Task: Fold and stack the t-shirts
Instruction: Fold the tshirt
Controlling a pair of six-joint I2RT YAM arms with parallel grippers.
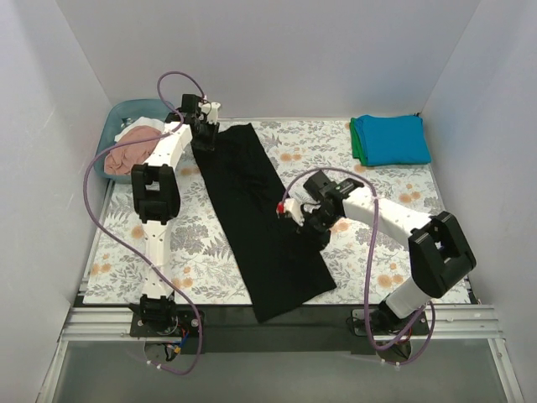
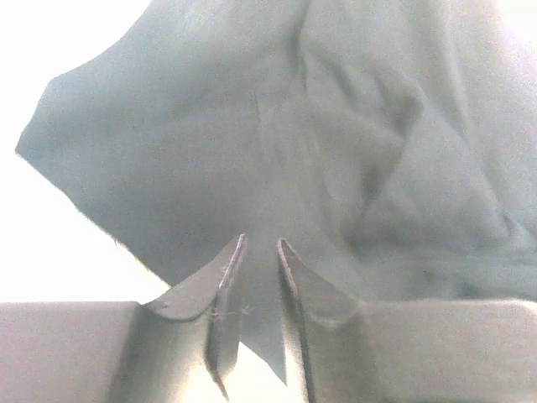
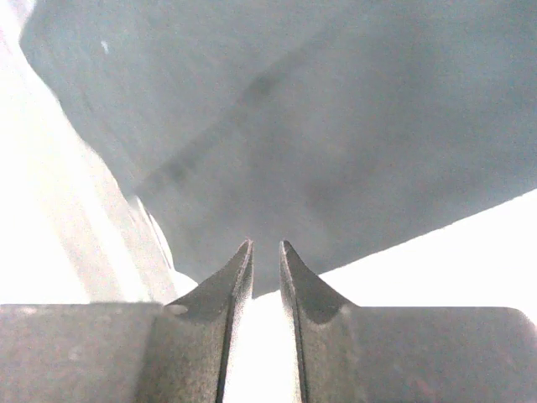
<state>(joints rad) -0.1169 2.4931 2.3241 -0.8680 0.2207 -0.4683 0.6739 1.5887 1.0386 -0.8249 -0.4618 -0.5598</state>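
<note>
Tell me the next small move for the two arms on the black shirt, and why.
Probably lower both hands a little and grip the shirt, to straighten it first. The black shirt lies as a long strip, the left hand at its far end with nothing between its fingers, the right hand at its right edge. Folded shirts already sit far right.

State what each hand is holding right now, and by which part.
The left hand holds nothing; it is slightly open over the black t-shirt's far part near the tub. The right hand is nearly shut at the shirt's right edge, but a grip cannot be confirmed.
</note>
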